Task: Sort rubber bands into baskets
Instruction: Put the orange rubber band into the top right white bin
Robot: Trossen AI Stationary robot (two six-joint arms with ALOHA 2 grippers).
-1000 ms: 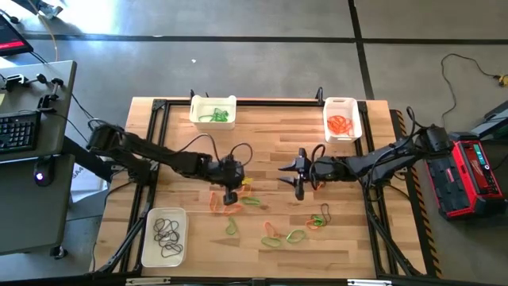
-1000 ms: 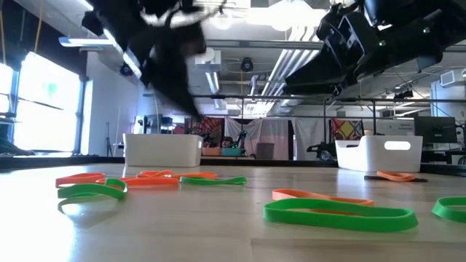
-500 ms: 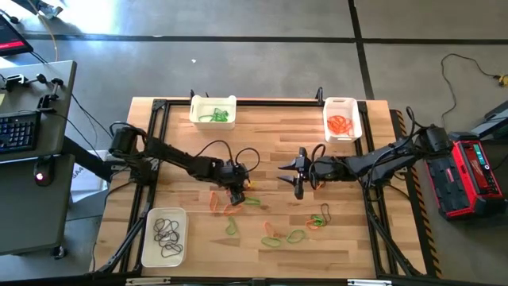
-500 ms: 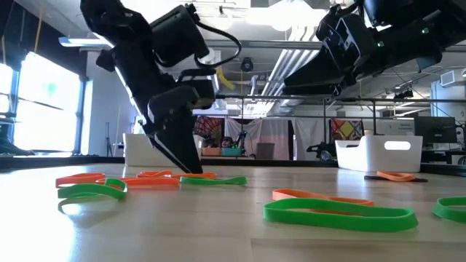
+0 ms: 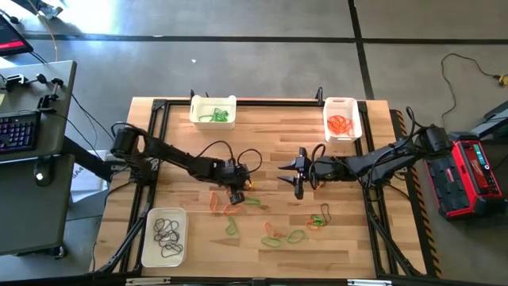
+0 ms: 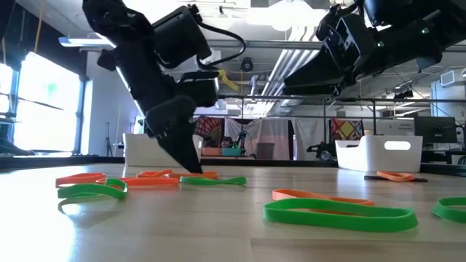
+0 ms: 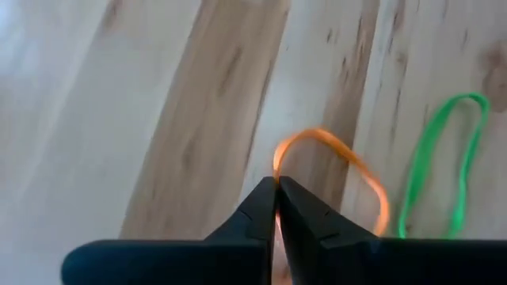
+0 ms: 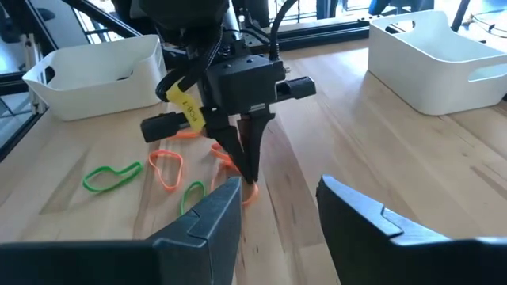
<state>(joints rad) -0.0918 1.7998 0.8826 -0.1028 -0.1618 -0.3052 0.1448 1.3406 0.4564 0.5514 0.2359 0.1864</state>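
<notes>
Left gripper [image 7: 277, 207] down at the table [image 5: 270, 139] near its middle, fingers pinched together on an orange rubber band [image 7: 337, 170]. Wrist view shows the band's loop rising out from between the fingertips; the rest lies flat on the wood. A green band [image 7: 440, 162] lies just beside it, apart from the fingers.

Right gripper [image 5: 299, 177] hangs above the table's middle, a little toward the right edge, fingers spread, nothing between them. Waiting.

Baskets: green-band basket [image 5: 213, 110] at the far edge, left of centre; orange-band basket [image 5: 341, 117] at the far right corner; dark-band basket [image 5: 164, 236] at the near left corner. Loose bands [image 5: 278, 226] scattered between the table's middle and its near edge, orange and green mixed, one dark one among them.

Risks, as I judge them:
- Grip is on a thin edge of the band only. On the lift it may slip out and snap back flat.
- Other orange and green bands crowd near the tips in the high view. One could snag and ride along into the wrong basket.
- The route to the orange basket passes close by the right gripper; a dangling loop could catch on it.
</notes>
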